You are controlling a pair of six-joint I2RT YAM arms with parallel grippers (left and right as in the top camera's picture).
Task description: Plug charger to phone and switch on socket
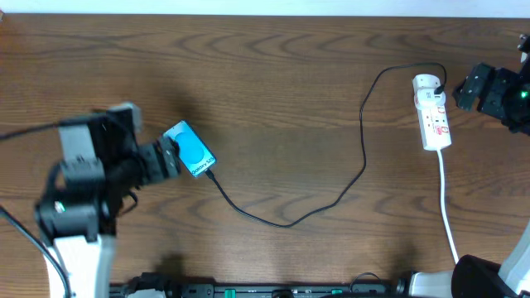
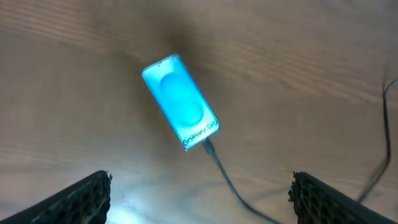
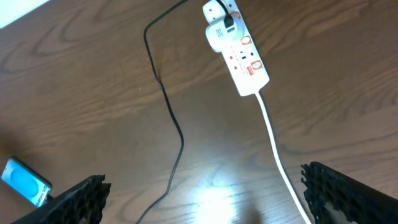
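Observation:
The phone [image 1: 190,149] lies flat on the wooden table at mid-left, its cyan screen [image 2: 180,101] lit. The charger [image 1: 364,157] runs as a thin black cable from the phone's lower end [image 2: 208,144] across the table to a black plug [image 3: 229,25] seated in the far end of the white socket [image 1: 432,112]. My left gripper [image 2: 200,186] is open, just left of the phone, with nothing between its fingers. Just right of the socket [image 3: 239,53], my right gripper [image 3: 204,180] is held open and empty above the table.
The socket's white cord [image 1: 447,207] runs toward the table's front edge at the right. A black rail [image 1: 273,290] with cables lies along the front edge. The left arm's body [image 1: 79,190] stands at the front left.

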